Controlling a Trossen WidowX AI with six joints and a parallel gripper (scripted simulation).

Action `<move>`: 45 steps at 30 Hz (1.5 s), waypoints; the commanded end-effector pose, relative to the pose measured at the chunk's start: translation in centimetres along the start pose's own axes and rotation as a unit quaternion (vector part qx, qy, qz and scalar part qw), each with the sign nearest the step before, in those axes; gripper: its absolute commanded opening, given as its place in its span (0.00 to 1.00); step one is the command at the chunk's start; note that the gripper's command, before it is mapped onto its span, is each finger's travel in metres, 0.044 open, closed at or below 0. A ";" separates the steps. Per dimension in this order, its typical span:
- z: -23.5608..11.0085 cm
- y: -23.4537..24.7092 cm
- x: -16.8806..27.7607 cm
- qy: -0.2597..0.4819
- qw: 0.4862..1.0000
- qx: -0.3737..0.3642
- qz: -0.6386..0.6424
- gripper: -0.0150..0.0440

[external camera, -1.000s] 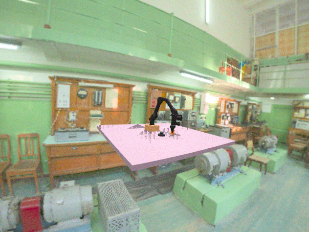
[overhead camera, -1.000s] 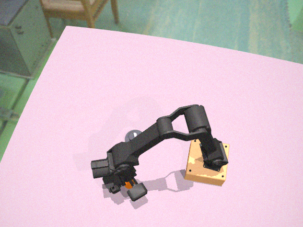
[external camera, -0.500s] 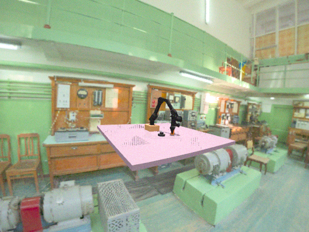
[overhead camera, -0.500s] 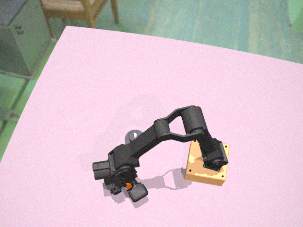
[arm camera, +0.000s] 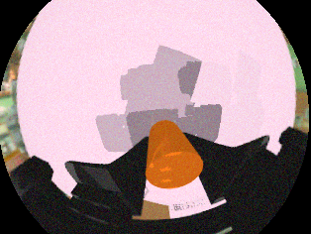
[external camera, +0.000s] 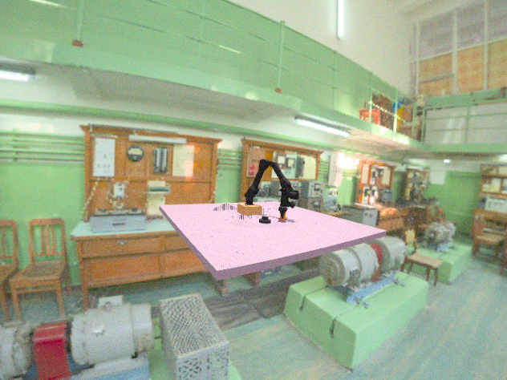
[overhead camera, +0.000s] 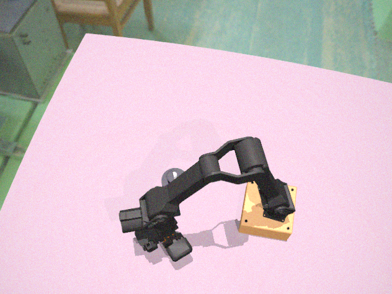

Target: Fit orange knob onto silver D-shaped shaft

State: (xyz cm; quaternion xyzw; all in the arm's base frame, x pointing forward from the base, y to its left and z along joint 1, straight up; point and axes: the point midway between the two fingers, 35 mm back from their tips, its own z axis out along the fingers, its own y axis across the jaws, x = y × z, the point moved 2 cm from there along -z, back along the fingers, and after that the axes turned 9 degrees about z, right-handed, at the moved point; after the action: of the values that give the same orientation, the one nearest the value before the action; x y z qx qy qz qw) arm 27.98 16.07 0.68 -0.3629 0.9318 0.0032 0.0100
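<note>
- Top view: the arm reaches from its tan base [overhead camera: 253, 221] down to the pink bench [overhead camera: 221, 95]. The pincer [overhead camera: 164, 240] is low, to the left of the base. Only a bit of the orange knob [overhead camera: 171, 236] shows under it. The pedestal [overhead camera: 167, 178] with the silver shaft [overhead camera: 174, 174] peeks out from under the arm, near the knob but not touching it.
- Exterior view: all is very small here. The pincer [external camera: 282, 216] is down by the bench, with the knob [external camera: 282, 218] at its tip. The dark pedestal [external camera: 265, 220] sits just beside it.
- Wrist view: the two dark fingers press the knob [arm camera: 171, 156] from both sides. The pincer [arm camera: 172, 168] is clenched on the knob.
- I think the grab step is done. Next, lift the knob, carry it over the shaft, and turn it so the flat sides match. The hole cannot be seen.
</note>
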 end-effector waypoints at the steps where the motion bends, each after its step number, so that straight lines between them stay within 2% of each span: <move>1: -2.5 -0.2 -0.7 -0.007 1.000 0.003 0.002 0.25; 17: -13.4 -0.1 -0.1 -0.007 1.000 0.003 0.002 0.25; 25: -13.5 0.0 -0.1 -0.010 1.000 0.014 0.002 0.25; 45: -17.3 2.0 1.8 -0.044 0.973 0.226 0.004 0.25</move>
State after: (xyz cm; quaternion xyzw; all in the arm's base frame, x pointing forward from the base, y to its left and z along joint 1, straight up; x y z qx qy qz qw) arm 25.56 16.22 17.13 -0.3526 0.9159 -0.1562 0.1116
